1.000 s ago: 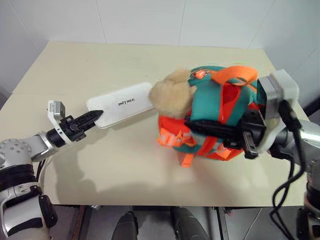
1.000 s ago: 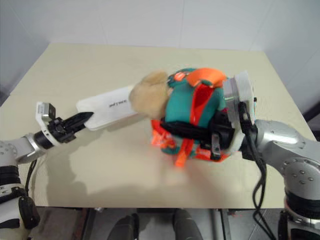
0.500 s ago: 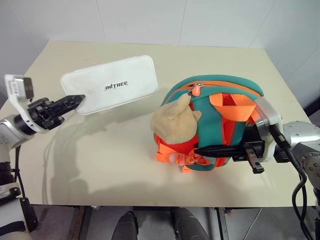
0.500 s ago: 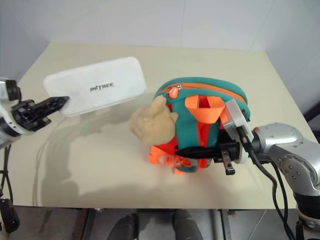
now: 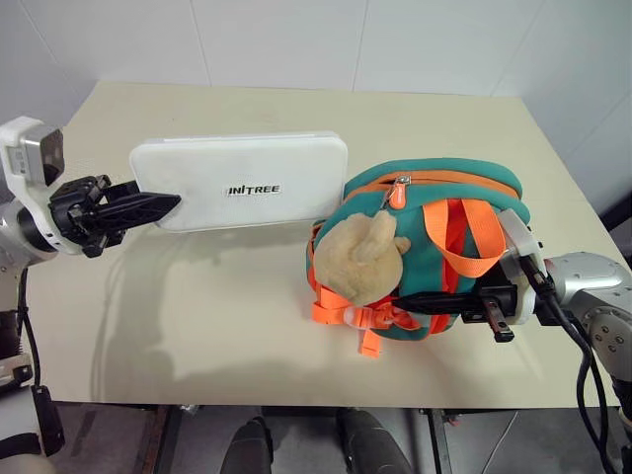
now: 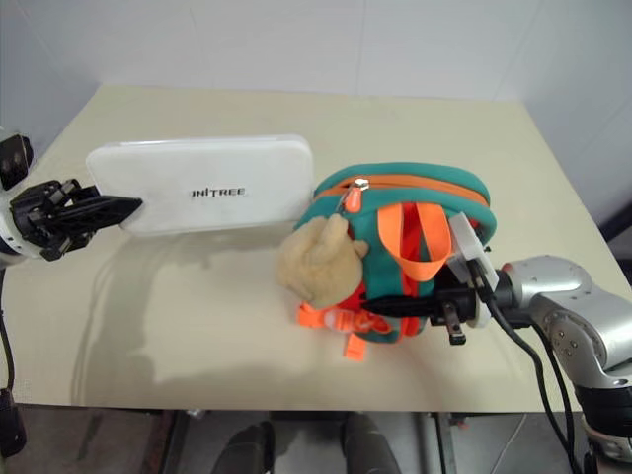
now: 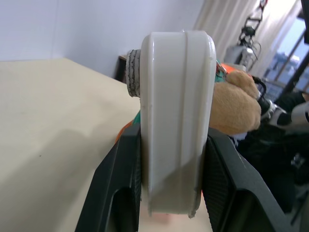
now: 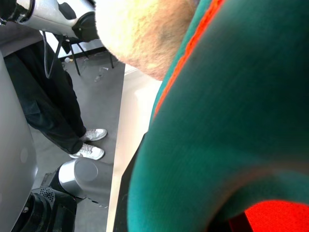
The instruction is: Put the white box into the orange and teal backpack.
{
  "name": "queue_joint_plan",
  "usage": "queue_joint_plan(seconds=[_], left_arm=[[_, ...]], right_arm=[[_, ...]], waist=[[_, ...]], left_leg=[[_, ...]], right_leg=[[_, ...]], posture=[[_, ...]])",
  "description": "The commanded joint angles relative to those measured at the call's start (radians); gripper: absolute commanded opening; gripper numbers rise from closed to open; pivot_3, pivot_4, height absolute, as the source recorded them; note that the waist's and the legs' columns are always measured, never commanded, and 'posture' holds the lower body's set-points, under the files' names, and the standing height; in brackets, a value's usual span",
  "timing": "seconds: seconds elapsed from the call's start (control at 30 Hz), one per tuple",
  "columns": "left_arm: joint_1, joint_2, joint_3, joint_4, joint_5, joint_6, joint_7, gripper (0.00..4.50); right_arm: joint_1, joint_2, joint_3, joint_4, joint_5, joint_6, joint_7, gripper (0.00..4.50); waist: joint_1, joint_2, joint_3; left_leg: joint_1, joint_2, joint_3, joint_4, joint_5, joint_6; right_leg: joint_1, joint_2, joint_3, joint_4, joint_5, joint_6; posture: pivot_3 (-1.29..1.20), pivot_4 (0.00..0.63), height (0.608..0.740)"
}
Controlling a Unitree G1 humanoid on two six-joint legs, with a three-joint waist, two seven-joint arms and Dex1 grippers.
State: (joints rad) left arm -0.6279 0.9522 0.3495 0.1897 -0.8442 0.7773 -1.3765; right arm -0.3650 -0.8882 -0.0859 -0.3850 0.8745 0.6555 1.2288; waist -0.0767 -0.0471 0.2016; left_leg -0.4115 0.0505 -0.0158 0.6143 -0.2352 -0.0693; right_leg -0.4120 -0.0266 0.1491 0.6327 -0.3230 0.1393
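Note:
The white box point(image 5: 242, 181), flat and lettered, hangs level above the table with its long side pointing at the orange and teal backpack point(image 5: 449, 212). My left gripper point(image 5: 163, 205) is shut on the box's left end. In the left wrist view the box point(image 7: 176, 96) stands edge-on between the black fingers point(image 7: 120, 183). The backpack sits on the table at the right, its orange zipper pull point(image 5: 399, 191) on top and a tan plush toy point(image 5: 360, 259) at its front. My right gripper point(image 5: 395, 299) is shut on the backpack's lower front, fingers lying across the fabric.
The cream table point(image 5: 197, 326) has its front edge close below the backpack, and white walls stand behind it. A person's dark trousers point(image 8: 43, 111) and white shoes show on the floor beside the table in the right wrist view.
My left gripper lifted the box off the table and rolled it level. My right gripper brought the backpack down and turned it, so the plush toy now faces front.

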Motion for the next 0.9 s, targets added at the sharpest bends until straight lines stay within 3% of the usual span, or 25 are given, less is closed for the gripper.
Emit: queue_joint_plan(seconds=[0.03, 0.5, 0.73, 0.9], left_arm=[[-0.043, 0.017, -0.018, -0.047, 0.004, -0.032, -0.04, 1.31], [-0.155, 0.12, -0.105, -0.053, 0.031, -0.015, -0.17, 1.31], [-0.192, 0.051, -0.239, -0.109, 0.18, -0.164, -0.103, 1.31], [-0.254, -0.07, -0.321, -0.129, 0.255, -0.196, 0.005, 1.31]], right_arm=[[-0.01, 0.011, -0.002, -0.003, -0.006, -0.006, 0.002, 0.0], [-0.056, 0.04, 0.017, 0.036, -0.052, -0.009, 0.01, 0.0], [-0.082, 0.056, 0.033, 0.045, -0.065, -0.008, 0.005, 0.0], [-0.097, 0.075, 0.042, 0.051, -0.076, -0.007, 0.001, 0.0]], waist=[[0.002, 0.0, 0.0], [-0.006, 0.001, 0.001], [0.0, 0.001, 0.001], [0.002, 0.001, 0.001]], left_leg=[[0.0, 0.0, 0.0, 0.0, 0.0, 0.0], [0.001, 0.0, 0.0, 0.002, 0.0, 0.0], [0.002, 0.0, 0.0, 0.006, 0.0, 0.0], [0.002, 0.0, 0.0, 0.009, 0.0, 0.0]], right_leg=[[0.0, 0.0, 0.0, 0.0, 0.0, 0.0], [0.0, 0.001, 0.0, 0.005, -0.001, 0.0], [0.0, 0.001, 0.0, 0.01, -0.002, -0.001], [0.001, 0.001, 0.001, 0.012, -0.002, 0.0]], posture=[[0.0, 0.15, 0.74], [0.0, 0.15, 0.74], [0.0, 0.15, 0.74], [0.0, 0.15, 0.74]])
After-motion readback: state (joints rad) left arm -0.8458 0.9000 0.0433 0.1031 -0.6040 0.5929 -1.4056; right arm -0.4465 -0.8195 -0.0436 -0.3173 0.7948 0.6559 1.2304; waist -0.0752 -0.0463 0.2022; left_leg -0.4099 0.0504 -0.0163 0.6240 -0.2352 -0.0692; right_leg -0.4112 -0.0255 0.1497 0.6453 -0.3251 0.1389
